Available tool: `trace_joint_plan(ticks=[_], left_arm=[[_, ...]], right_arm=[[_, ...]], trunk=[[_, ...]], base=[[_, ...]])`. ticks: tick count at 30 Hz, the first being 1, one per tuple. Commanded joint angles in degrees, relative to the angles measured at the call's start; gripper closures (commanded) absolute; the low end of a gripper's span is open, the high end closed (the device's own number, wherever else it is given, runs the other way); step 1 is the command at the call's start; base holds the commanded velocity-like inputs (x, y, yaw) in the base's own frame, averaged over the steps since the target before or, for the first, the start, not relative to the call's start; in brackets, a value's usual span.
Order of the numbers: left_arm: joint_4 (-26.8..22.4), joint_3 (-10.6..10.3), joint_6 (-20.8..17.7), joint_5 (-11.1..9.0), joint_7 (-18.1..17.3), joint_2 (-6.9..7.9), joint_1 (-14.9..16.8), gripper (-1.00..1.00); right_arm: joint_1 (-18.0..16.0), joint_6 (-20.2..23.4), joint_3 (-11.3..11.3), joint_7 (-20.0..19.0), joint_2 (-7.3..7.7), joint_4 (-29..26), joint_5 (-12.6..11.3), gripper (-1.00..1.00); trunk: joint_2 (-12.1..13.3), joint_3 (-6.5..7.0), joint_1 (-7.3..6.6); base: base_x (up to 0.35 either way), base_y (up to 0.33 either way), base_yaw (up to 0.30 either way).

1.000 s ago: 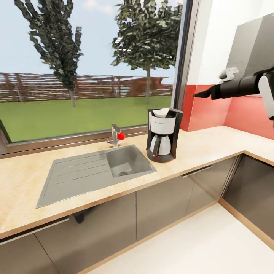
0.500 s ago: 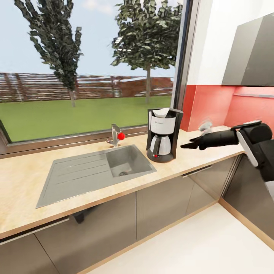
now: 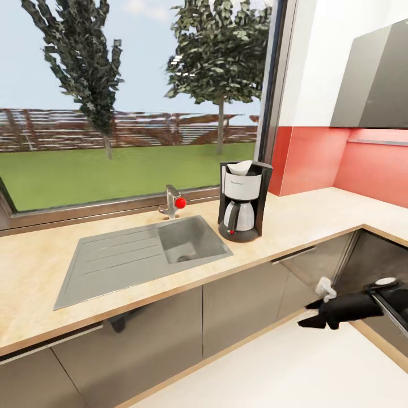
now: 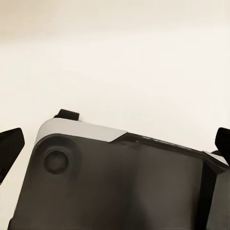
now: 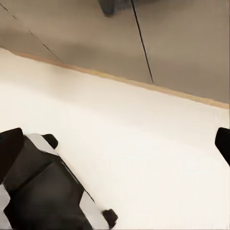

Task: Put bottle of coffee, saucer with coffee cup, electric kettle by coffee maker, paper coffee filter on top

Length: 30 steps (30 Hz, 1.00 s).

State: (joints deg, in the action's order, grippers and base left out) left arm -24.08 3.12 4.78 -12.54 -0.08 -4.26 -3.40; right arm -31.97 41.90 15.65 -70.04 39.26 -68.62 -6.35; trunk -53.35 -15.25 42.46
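On the countertop [image 3: 294, 218], the coffee maker [image 3: 243, 201] is topped by the paper coffee filter [image 3: 241, 166]; other items are unplaced. The right gripper [image 3: 311, 313] is spread, empty.

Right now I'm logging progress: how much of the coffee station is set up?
Done: the black-framed coffee maker with white carafe stands on the light wood-grain countertop, with the white paper coffee filter on top. In hand: nothing; the right gripper hangs open and empty below counter height, by the grey cabinet fronts. Left: no bottle, saucer, cup or kettle stands beside the coffee maker.
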Motion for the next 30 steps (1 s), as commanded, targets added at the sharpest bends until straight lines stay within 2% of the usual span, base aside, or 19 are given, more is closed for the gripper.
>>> trace_joint_plan(ticks=[1, 3, 4, 5, 6, 7, 8, 10, 13, 14, 15, 17, 20, 21, 23, 30], left_arm=[[-0.1, 0.5, 0.0, -0.3, 0.0, -0.05, 0.0, -1.0], [-0.1, 0.8, 0.0, -0.2, 0.0, -0.05, 0.0, -1.0], [-0.1, 1.0, 0.0, -0.3, 0.0, -0.05, 0.0, -1.0], [-0.1, 1.1, 0.0, -0.3, 0.0, -0.05, 0.0, -1.0], [-0.1, 1.2, 0.0, -0.2, 0.0, -0.05, 0.0, -1.0], [-0.1, 1.2, 0.0, -0.2, 0.0, -0.05, 0.0, -1.0], [-0.1, 1.3, 0.1, -0.2, 0.0, -0.03, 0.0, -1.0], [-0.1, 1.4, 0.1, -0.2, 0.0, 0.0, 0.0, -1.0], [-0.1, 1.5, 0.1, -0.2, 0.1, 0.05, 0.0, -1.0], [-0.1, 1.5, 0.1, -0.2, 0.1, 0.11, 0.0, -1.0], [-0.1, 1.6, 0.1, -0.2, 0.1, 0.13, 0.0, -1.0], [-0.1, 2.4, 0.1, -0.2, 0.2, 0.18, 0.0, -1.0], [-0.1, 3.7, 0.2, -0.2, 0.2, 0.28, 0.0, -1.0], [-0.1, 3.9, 0.2, -0.2, 0.2, 0.3, 0.0, -1.0], [0.0, 4.5, 0.2, -0.2, 0.2, 0.36, 0.0, -1.0], [0.0, 4.9, 0.2, -0.2, 0.2, 0.38, 0.0, -1.0]], right_arm=[[2.0, -0.4, 0.2, 0.4, 0.09, 3.2, -0.5, -1.0], [3.4, -1.0, 0.2, 0.7, 0.07, 7.3, -0.4, -1.0], [4.3, -2.5, 0.2, 0.9, 0.01, 13.4, -0.5, -1.0], [5.2, -6.7, 0.2, 1.2, -0.2, 23.0, -0.5, -1.0], [5.5, -10.5, 0.2, 1.3, -0.55, 29.1, -0.6, -1.0], [5.6, -12.6, 0.3, 1.3, -0.87, 32.1, -0.6, -1.0], [5.9, -22.1, 0.2, 3.6, -3.94, 48.2, -0.8, -1.0], [6.0, -25.0, 0.2, 7.2, -6.91, 55.7, -0.8, -1.0], [6.1, -28.8, 0.2, 12.0, -10.36, 61.0, -0.8, -1.0], [6.1, -32.5, 0.2, 16.4, -12.87, 64.2, -0.8, -1.0], [6.1, -34.5, 0.2, 19.2, -14.3, 65.7, -0.7, -1.0], [6.2, -39.8, 0.2, 29.5, -19.0, 69.2, -0.7, -1.0], [6.8, -42.4, 0.2, 36.7, -22.36, 70.9, -0.7, -1.0], [6.9, -42.7, 0.2, 37.4, -22.89, 71.1, -0.6, -1.0], [8.1, -43.4, 0.3, 39.3, -25.28, 71.4, -0.5, -1.0], [9.3, -43.9, 0.3, 40.4, -27.33, 71.7, -0.4, -1.0]], trunk=[[-0.1, -0.05, 0.01], [-0.1, -0.05, 0.01], [-0.1, -0.05, 0.01], [-0.1, -0.05, 0.01], [-0.1, -0.05, 0.01], [-0.1, -0.05, 0.01], [-0.1, -0.05, 0.01], [-0.1, -0.05, 0.01], [-0.1, -0.05, 0.01], [-0.1, -0.05, 0.01], [-0.1, -0.05, 0.01], [-0.1, -0.05, 0.01], [-0.1, -0.05, 0.01], [-0.1, -0.05, 0.01], [-0.1, -0.05, 0.01], [-0.1, -0.05, 0.01]], base=[[0.0, 0.0, 0.0], [0.0, 0.0, 0.0], [0.0, 0.0, 0.0], [0.0, 0.0, 0.0], [0.0, 0.0, 0.0], [0.0, 0.0, 0.0], [0.0, 0.0, 0.0], [0.0, 0.0, 0.0], [0.0, 0.0, 0.0], [0.0, 0.0, 0.0], [0.0, 0.0, 0.0], [0.0, 0.0, 0.0], [0.0, 0.0, 0.0], [0.0, 0.0, 0.0], [0.0, 0.0, 0.0], [0.0, 0.0, 0.0]])
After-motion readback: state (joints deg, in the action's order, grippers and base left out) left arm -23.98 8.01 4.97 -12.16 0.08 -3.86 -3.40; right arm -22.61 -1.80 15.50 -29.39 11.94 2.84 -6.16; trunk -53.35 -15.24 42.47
